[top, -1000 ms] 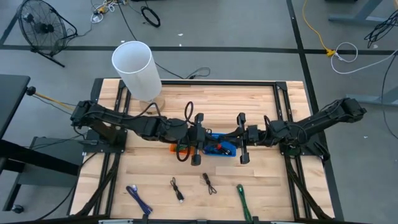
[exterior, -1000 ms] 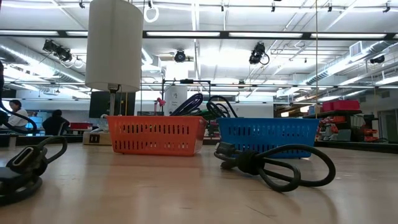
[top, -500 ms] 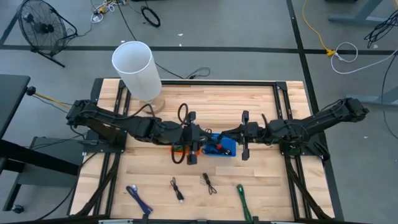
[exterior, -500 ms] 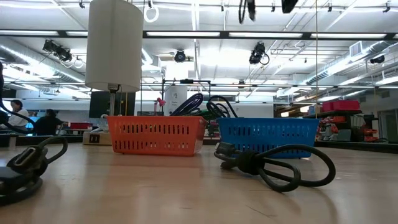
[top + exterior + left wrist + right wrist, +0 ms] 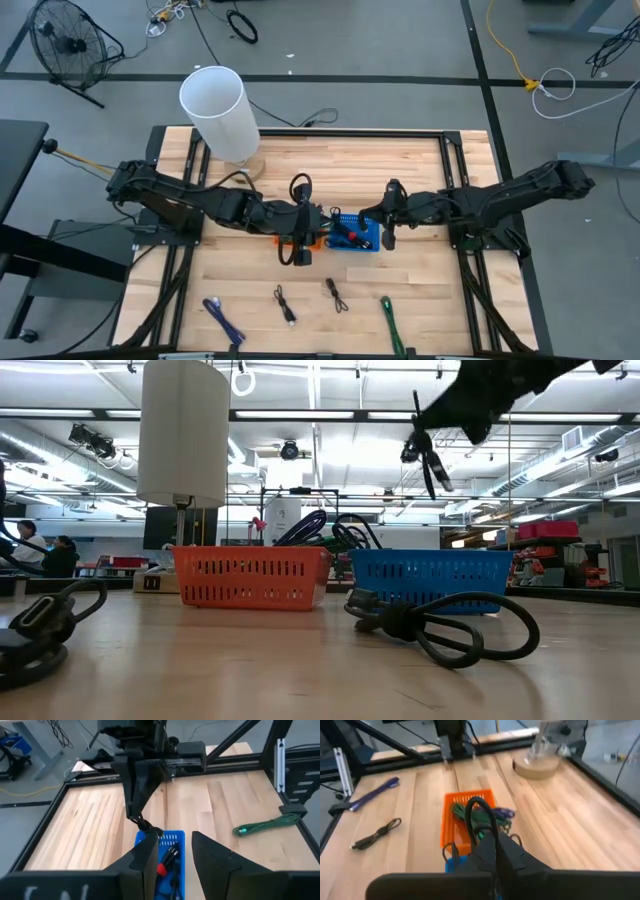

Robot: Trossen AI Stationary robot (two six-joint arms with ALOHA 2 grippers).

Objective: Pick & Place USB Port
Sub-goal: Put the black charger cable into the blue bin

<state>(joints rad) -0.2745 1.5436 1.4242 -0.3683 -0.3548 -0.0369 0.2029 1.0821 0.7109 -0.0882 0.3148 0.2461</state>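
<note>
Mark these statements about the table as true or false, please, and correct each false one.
1. An orange basket and a blue basket stand side by side. True.
2. The right gripper holds a black cable. True.
3. The green cable lies inside the blue basket. False: it lies on the table's front part, outside both baskets.
4. The left gripper is shut on a cable. False: its fingers are apart and nothing shows between them.
5. The orange basket is empty. False: it holds several cables.

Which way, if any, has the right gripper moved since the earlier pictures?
Yes. The right gripper has moved down, now reaching the blue basket's right edge.
</note>
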